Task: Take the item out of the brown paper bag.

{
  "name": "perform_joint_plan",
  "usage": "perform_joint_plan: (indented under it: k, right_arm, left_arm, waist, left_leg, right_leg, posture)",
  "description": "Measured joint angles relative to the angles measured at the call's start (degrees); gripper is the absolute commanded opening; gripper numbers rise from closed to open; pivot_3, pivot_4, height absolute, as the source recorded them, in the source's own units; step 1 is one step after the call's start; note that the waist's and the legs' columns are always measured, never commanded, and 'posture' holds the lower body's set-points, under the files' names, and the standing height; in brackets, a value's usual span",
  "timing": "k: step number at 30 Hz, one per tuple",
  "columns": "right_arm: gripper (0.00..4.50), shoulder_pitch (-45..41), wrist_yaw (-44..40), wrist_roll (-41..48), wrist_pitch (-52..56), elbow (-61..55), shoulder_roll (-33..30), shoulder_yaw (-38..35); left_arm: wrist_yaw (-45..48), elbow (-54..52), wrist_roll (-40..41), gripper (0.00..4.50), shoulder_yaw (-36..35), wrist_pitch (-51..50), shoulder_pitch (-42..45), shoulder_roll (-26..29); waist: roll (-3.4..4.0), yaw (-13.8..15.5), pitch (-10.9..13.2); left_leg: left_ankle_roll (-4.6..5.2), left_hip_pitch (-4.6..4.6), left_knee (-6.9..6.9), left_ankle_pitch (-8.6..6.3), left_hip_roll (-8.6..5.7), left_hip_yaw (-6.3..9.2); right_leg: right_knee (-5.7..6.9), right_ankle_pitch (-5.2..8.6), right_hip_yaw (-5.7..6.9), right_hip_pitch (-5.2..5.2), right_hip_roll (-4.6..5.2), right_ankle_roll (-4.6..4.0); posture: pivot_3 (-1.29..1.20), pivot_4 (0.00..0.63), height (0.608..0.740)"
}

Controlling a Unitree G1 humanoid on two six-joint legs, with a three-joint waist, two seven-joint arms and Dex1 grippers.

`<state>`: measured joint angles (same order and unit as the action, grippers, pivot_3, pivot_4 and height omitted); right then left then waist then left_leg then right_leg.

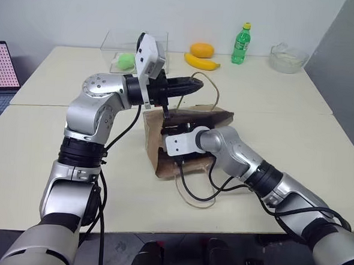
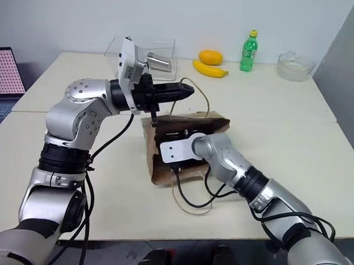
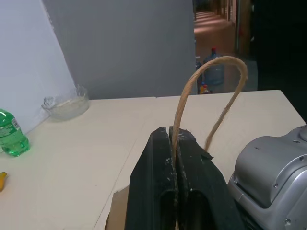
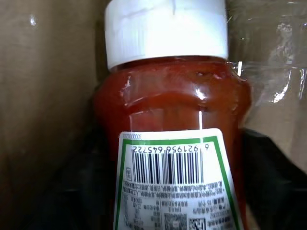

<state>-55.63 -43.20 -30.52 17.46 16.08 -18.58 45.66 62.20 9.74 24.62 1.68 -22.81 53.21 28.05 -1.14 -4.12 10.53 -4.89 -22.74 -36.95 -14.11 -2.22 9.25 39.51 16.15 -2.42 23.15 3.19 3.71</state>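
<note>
The brown paper bag [image 1: 162, 163] stands crinkled in the middle of the table with its mouth held open. My left gripper [image 1: 195, 84] is level above it and shut on one tan string handle [image 3: 211, 72], which loops up past its tips. My right gripper [image 1: 176, 130] reaches forward and down into the bag's mouth. In the right wrist view the item [image 4: 172, 96], a red bottle with a white cap and a barcode label, lies right in front of that gripper inside the bag. The bag's other handle [image 1: 198, 203] lies slack on the table in front.
Along the table's far edge stand a green bottle [image 1: 242, 45], a banana [image 1: 202, 62], an orange fruit [image 1: 202, 49] and a glass bowl [image 1: 288, 57]. A clear box [image 1: 125, 51] holds a green ball and a metal can. A laptop [image 1: 0, 67] sits far left.
</note>
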Motion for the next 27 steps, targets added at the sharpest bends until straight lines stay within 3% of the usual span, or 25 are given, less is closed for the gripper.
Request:
perform_joint_plan:
  k: [7,13,27]
  right_arm:
    - [3.12,2.24,-0.89,-0.95,-2.26,-2.81,-0.85,-2.51]
    - [3.12,5.54,-6.36,2.8,-2.06,-11.16,-3.48,-7.65]
    - [3.12,7.29,-19.36,25.37,1.9,-24.8,-5.19,-21.6]
  left_arm:
    - [-0.26,3.72,-1.19,0.0,0.01,3.15,-0.1,0.53]
    - [-0.32,7.82,-2.67,0.0,-0.03,5.81,0.65,0.79]
    - [-0.32,11.25,-4.22,0.0,-0.02,8.3,1.93,0.54]
  waist:
    - [0.0,-0.03,0.0]
    - [0.0,-0.02,0.01]
    - [0.0,-0.17,0.01]
  left_leg:
    - [-0.01,-0.08,0.01,0.01,-0.01,0.03]
    - [-0.01,-0.15,0.03,0.0,-0.01,0.04]
    - [0.0,-0.17,0.03,0.0,0.0,0.05]
  right_leg:
    - [-0.06,0.0,0.02,0.06,0.0,0.0]
    - [-0.15,0.0,0.04,0.09,0.01,0.0]
    - [-0.15,0.0,0.03,0.09,0.01,0.0]
  posture:
    - [0.0,0.15,0.74]
    - [0.0,0.15,0.74]
    - [0.0,0.15,0.74]
